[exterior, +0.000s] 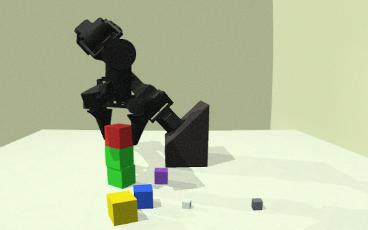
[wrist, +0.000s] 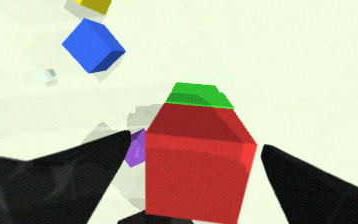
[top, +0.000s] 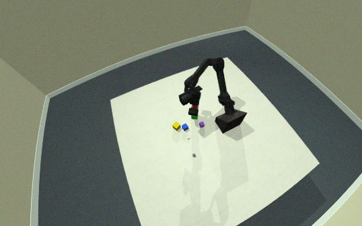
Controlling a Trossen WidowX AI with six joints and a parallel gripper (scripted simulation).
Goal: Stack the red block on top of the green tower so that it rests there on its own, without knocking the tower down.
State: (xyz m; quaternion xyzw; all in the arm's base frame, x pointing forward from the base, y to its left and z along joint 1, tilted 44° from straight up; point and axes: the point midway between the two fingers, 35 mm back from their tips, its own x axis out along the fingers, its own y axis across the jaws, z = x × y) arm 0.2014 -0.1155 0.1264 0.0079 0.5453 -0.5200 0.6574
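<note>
The red block (exterior: pixel 117 137) (wrist: pixel 195 175) sits level on top of the green tower (top: pixel 194 118) (exterior: pixel 118 159) (wrist: pixel 192 90), which is two green blocks, one on the other, slightly offset. The tower stands upright. My gripper (exterior: pixel 120 141) (wrist: pixel 194 143) is open, pointing down, with one finger on each side of the red block. In the wrist view there is a visible gap between each fingertip and the red block. The far sides of the blocks are hidden.
A purple block (top: pixel 201 124) (exterior: pixel 161 176) (wrist: pixel 137 150) lies near the tower on the arm base's side. A blue block (top: pixel 185 127) (exterior: pixel 143 196) (wrist: pixel 92 46) and a yellow block (top: pixel 176 126) (exterior: pixel 122 208) stand in front. Small pale (exterior: pixel 186 204) and dark grey (top: pixel 194 155) (exterior: pixel 256 204) cubes lie farther off.
</note>
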